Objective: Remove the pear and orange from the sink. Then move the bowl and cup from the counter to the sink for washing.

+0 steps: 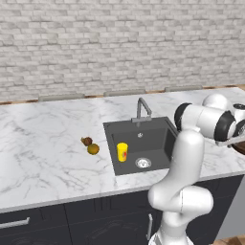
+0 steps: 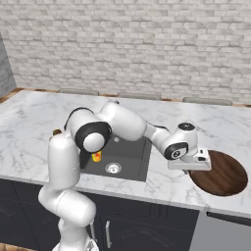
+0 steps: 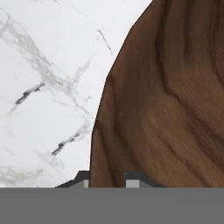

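Note:
The wide brown wooden bowl [image 2: 220,174] rests on the marble counter to the right of the sink [image 2: 132,152]. My gripper [image 2: 197,168] is at its left rim. In the hand view the bowl [image 3: 166,100] looms large, and my gripper [image 3: 109,179] straddles its rim with the two fingertips close together on it. Inside the sink [image 1: 158,139] the yellow cup [image 1: 122,151] stands upright near the left wall; the cup [image 2: 97,157] is partly hidden by my arm in the right base view. On the counter to the left of the sink lie the pear [image 1: 86,140] and the orange [image 1: 93,149].
A grey faucet [image 1: 142,109] rises behind the basin, and a steel drain [image 1: 142,163] sits in its floor beside the cup. A brick wall backs the counter. My arm stretches across the front of the sink toward the right.

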You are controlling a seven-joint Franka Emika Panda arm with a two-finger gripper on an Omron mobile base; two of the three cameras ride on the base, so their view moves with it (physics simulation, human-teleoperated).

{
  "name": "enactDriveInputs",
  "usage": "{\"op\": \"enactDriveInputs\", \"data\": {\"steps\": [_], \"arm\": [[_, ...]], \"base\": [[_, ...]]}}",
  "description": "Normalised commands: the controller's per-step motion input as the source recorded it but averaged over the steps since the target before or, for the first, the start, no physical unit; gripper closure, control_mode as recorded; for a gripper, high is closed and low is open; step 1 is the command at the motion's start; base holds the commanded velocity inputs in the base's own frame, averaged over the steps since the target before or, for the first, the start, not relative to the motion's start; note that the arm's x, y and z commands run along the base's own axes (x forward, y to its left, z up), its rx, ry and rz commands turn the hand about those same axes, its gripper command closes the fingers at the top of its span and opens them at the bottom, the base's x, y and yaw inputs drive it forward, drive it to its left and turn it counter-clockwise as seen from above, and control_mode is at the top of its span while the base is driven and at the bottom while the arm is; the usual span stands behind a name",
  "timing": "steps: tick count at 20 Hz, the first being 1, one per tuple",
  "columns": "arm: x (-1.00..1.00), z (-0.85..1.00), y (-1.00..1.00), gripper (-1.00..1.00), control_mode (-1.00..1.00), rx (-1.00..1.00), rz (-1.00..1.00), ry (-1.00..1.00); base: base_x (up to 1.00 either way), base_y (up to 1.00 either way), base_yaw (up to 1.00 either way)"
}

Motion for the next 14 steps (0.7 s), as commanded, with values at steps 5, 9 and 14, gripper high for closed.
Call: {"op": "enactDriveInputs", "data": {"steps": [5, 9, 14], "arm": [[-0.06, 0.32, 0.19, 1.0, -1.0, 0.02, 0.07, -0.02], [-0.09, 0.36, 0.33, 1.0, -1.0, 0.0, 0.16, 0.01], [-0.1, 0.38, 0.4, 1.0, -1.0, -0.01, 0.21, 0.0]], "base": [[0.0, 0.0, 0.0], [0.0, 0.0, 0.0], [0.0, 0.0, 0.0]]}}
